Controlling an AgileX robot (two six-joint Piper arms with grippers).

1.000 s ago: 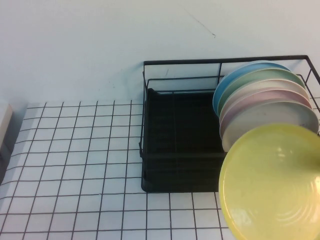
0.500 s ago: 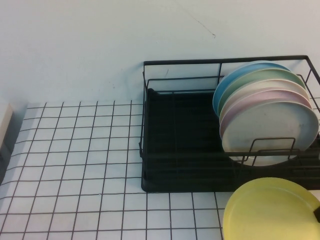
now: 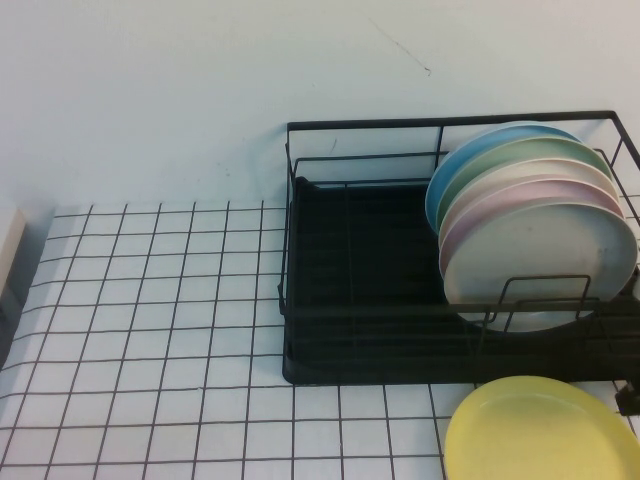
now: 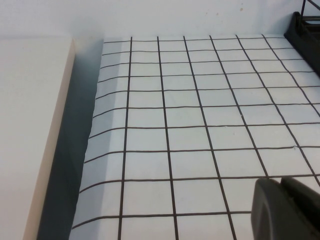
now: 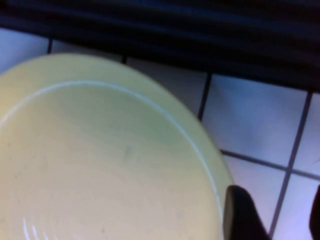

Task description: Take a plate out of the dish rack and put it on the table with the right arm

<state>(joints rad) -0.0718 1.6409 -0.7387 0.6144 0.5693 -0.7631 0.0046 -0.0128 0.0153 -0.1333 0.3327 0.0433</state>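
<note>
The pale-yellow plate (image 3: 542, 430) lies flat on the gridded white table (image 3: 150, 330), just in front of the black wire dish rack (image 3: 350, 300), at the near right. In the right wrist view the plate (image 5: 100, 165) fills most of the frame. My right gripper (image 5: 277, 215) is open beside the plate's rim, with bare table showing between its fingers; one finger (image 5: 241, 215) stands right next to the rim. In the high view only a dark bit of it (image 3: 630, 398) shows at the right edge. My left gripper (image 4: 281, 181) is shut and empty, low over the table's left part.
Several plates stand upright at the rack's right end: blue (image 3: 455, 165), green, white, pink and a greyish-white one (image 3: 540, 250) in front. A beige block (image 3: 8, 240) sits off the table's left edge, also in the left wrist view (image 4: 30, 125).
The yellow plate has come down from a raised, tilted pose in front of the rack to lie flat on the table. The rack's front wires and the greyish-white plate now show fully.
</note>
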